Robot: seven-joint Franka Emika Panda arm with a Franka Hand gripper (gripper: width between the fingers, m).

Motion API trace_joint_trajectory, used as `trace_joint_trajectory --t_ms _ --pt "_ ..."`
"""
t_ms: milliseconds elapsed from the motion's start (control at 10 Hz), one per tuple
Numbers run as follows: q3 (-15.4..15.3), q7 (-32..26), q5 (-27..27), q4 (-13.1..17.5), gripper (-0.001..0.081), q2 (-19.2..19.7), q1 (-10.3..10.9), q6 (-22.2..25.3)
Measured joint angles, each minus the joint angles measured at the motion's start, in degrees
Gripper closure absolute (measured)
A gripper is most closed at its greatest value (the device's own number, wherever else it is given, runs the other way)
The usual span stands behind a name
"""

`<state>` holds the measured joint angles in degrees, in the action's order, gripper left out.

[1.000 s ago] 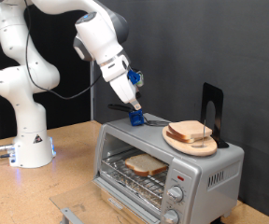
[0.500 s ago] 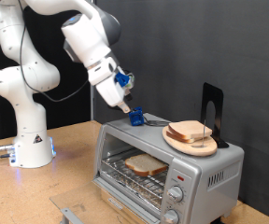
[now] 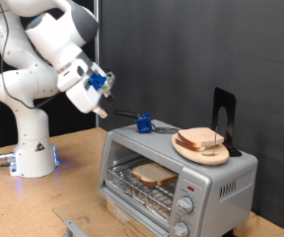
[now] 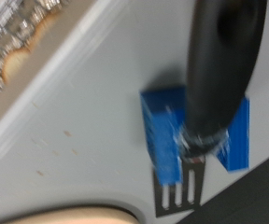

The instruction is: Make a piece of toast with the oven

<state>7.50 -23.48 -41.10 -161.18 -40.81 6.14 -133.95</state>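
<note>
Claw [image 3: 102,111] hangs in the air, nothing between its fingers, opening unclear. Below and beyond it, pale tan bread slice with brown crust [image 3: 154,175] lies on the rack inside the boxy silver toaster oven [image 3: 221,181]; light, soft, crumbly, best pinched gently by a crust edge.

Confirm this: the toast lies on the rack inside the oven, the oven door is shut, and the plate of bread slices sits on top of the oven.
One thing is wrong: the oven door is open, folded down at the front, as the exterior view shows. The rest holds: the toast lies on the rack inside, and the plate of bread slices sits on top of the oven.
</note>
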Motion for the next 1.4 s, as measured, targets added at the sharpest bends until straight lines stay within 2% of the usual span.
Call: trace_joint_trajectory --t_ms 200,300,400,500,700,800,900,1000,1200,1400 --pt "2.47 -0.25 4.03 -0.53 -0.0003 -2.94 -4.20 4.25" --pt "3.02 -0.75 4.76 -1.15 -0.0003 -4.66 -5.63 5.65" --pt "2.90 -0.71 4.69 -0.91 -0.0003 -4.39 -5.56 5.65" --pt "2.84 0.51 4.24 -0.50 -0.0003 -3.74 -5.51 5.81" --pt "2.88 10.11 3.05 1.07 -0.0003 -0.88 -6.06 8.88" --pt "2.89 15.37 5.83 2.33 -0.0003 1.53 -7.52 12.07" --pt "2.92 18.00 9.89 3.35 -0.0003 4.35 -9.52 13.60" --pt "2.51 19.06 11.89 5.25 -0.0003 7.92 -10.86 14.85" --pt "3.22 17.48 8.97 4.81 -0.0003 7.17 -10.66 14.93" --pt "8.12 15.78 8.54 4.98 -0.0003 7.71 -11.73 19.75"
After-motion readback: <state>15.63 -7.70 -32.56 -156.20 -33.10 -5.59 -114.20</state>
